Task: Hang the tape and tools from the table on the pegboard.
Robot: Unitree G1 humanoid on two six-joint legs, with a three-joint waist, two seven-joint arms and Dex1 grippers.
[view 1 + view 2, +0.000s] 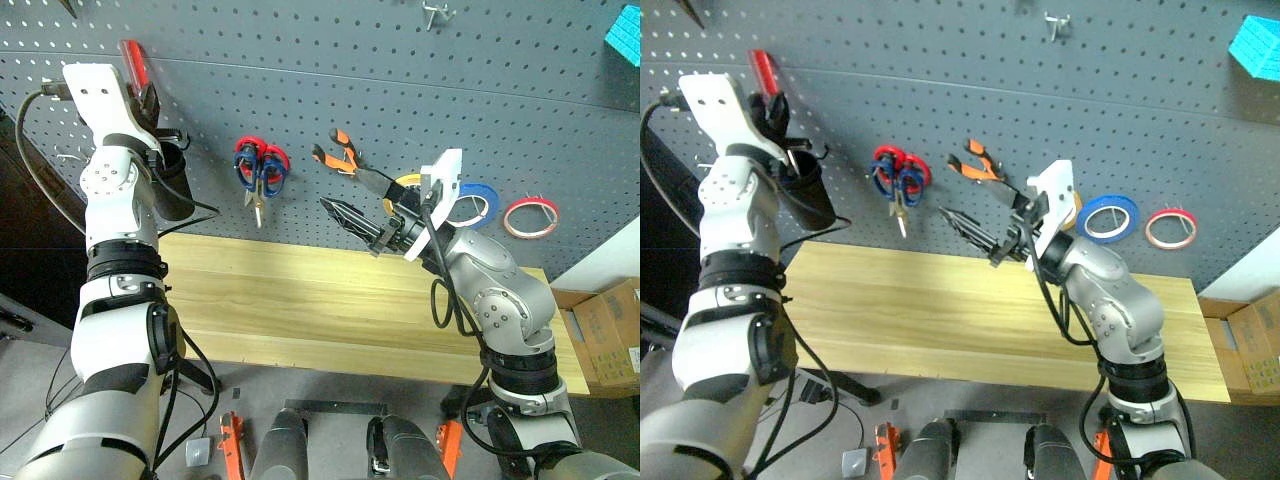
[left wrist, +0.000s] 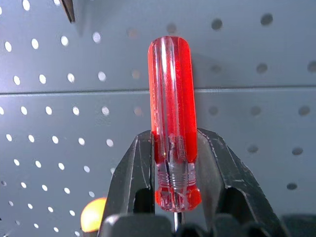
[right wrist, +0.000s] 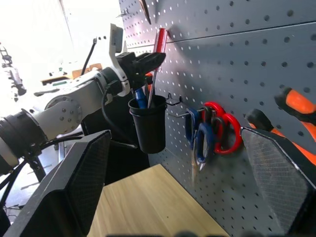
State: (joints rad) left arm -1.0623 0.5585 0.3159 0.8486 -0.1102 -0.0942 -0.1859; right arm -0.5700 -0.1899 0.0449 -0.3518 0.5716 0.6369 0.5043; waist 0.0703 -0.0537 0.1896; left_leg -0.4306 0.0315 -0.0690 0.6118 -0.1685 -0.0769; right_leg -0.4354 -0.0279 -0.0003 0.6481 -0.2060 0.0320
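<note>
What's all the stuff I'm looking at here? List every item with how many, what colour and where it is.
pegboard: one, dark grey, behind the table.
table: one, pale wood, bare top.
screwdriver: one, red handle, clamped in the left end effector above the cup.
cup: one, black, hung on the pegboard.
scissors: two pairs, red-handled and blue-handled, on one hook.
pliers: one, orange-and-black handles, on the pegboard.
tape rings: blue, red, yellow, on the pegboard.
cardboard box: one, brown, beside the table.
left end effector: shut on the screwdriver.
right end effector: open, empty.
</note>
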